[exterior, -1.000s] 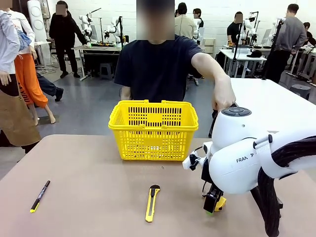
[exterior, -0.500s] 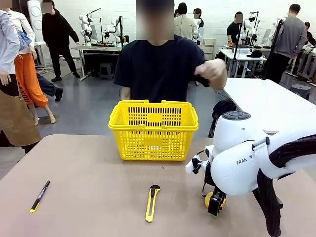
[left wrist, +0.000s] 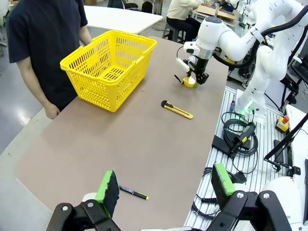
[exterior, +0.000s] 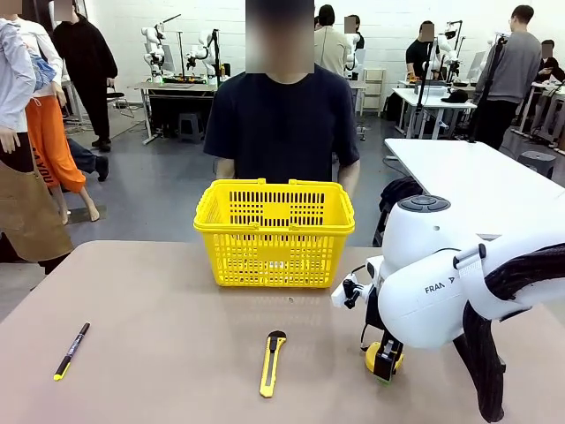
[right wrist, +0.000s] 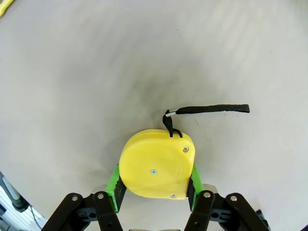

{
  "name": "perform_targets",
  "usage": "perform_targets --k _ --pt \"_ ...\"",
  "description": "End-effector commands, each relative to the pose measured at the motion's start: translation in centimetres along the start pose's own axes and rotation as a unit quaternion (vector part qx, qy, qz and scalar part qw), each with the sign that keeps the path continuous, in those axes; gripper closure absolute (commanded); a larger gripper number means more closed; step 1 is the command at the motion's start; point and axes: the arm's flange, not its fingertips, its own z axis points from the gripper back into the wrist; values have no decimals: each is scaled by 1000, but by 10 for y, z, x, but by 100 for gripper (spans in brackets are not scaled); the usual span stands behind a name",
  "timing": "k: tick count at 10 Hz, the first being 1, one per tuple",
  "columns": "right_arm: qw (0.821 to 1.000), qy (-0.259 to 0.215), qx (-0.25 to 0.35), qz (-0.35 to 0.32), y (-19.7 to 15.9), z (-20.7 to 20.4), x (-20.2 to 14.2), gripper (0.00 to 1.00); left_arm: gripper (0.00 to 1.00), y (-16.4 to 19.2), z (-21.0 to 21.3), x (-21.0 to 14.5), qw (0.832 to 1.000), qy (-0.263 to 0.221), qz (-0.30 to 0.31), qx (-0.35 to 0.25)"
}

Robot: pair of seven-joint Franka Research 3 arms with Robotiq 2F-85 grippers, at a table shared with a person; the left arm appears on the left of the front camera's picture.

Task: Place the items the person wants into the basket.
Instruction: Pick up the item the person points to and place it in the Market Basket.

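I'm clamping the right gripper (right wrist: 154, 184) across the yellow tape measure (right wrist: 155, 163) toward the table's (exterior: 159, 353) right edge — light, rigid, slick case, limp strap; the left gripper (left wrist: 165, 183) is hanging open.

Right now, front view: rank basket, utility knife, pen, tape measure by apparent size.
1. basket, by far the largest.
2. utility knife and pen: similar length, the knife thicker, so close to a tie.
3. tape measure, smallest, partly hidden by the right gripper.
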Motion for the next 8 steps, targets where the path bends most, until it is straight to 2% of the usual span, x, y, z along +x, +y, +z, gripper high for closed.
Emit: perform_targets --k 1,3,4,6,8 --pt "1000 -4 -15 8 4 -11 -8 97 0 0 1 0 1000 -7 -13 -3" --pt "1000 -11 -15 -16 8 7 -13 100 0 0 1 0 1000 -7 -13 -3" --pt "999 -12 -8 -48 14 47 -23 100 0 0 1 0 1000 -7 -13 -3" --pt "987 -10 22 -157 8 152 -40 100 0 0 1 0 1000 -7 -13 -3" --pt "976 -14 50 -212 -3 232 -39 100 0 0 1 0 1000 -7 -13 -3"
